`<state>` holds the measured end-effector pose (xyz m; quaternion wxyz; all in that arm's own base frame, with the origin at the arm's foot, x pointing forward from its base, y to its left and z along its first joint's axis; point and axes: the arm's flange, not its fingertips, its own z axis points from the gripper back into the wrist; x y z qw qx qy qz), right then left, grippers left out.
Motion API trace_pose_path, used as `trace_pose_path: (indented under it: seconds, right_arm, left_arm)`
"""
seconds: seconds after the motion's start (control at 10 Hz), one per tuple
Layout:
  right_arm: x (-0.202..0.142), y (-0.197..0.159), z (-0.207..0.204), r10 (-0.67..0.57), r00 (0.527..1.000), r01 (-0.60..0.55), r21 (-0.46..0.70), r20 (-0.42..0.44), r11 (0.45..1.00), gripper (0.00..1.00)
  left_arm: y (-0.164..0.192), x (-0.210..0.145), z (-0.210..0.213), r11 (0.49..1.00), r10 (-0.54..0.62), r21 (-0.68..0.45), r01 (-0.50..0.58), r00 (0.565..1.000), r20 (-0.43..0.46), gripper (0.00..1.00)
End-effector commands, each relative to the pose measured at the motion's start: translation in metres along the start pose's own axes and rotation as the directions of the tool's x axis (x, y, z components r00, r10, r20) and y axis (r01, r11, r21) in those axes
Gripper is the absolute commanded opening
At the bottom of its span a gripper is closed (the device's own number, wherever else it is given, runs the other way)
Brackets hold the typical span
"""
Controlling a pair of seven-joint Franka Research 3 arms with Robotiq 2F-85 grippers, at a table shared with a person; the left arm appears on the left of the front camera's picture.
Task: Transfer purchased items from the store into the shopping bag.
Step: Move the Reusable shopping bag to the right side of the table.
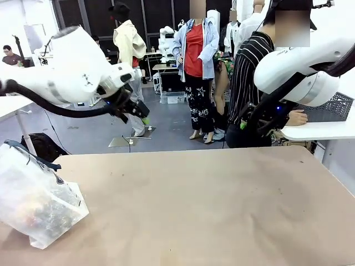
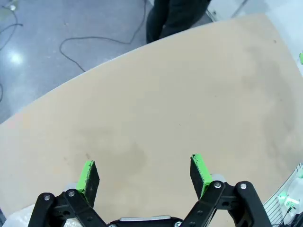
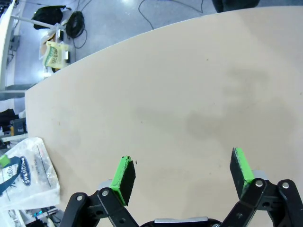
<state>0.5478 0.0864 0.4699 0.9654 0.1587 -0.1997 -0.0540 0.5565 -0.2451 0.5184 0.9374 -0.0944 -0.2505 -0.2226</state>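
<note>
Shopping bag (image 1: 39,202) lying on table (image 1: 211,205), contents unclear.

Bare tan table (image 1: 222,205), bystanders (image 1: 195,72) beyond

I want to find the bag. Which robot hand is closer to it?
The left hand: it hangs over the table's left side, where the shopping bag lies. The right hand is across the table.
</note>
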Motion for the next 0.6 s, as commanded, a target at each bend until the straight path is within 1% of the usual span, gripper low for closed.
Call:
trace_pose_path:
  seconds: [0.0, 0.2, 0.3, 0.5]
  right_arm:
    - [0.000, -0.001, 0.000, -0.001, 1.000, 0.001, -0.003, 0.000, 1.000, 1.00]
    - [0.000, -0.001, 0.000, -0.001, 1.000, 0.001, -0.003, 0.000, 1.000, 1.00]
    - [0.000, -0.001, 0.000, -0.001, 1.000, 0.001, -0.003, 0.000, 1.000, 1.00]
    - [0.000, -0.001, 0.000, -0.001, 1.000, 0.001, -0.003, 0.000, 1.000, 1.00]
  left_arm:
    - [0.013, 0.012, -0.003, 0.997, -0.019, -0.082, 0.016, 0.999, -0.034, 1.00]
    - [0.013, 0.012, -0.022, 0.990, -0.003, -0.141, -0.003, 0.999, -0.042, 1.00]
    - [0.005, 0.008, -0.019, 0.998, -0.009, -0.057, 0.008, 1.000, -0.027, 1.00]
    - [0.005, 0.008, -0.019, 0.998, -0.009, -0.057, 0.008, 1.000, -0.027, 1.00]
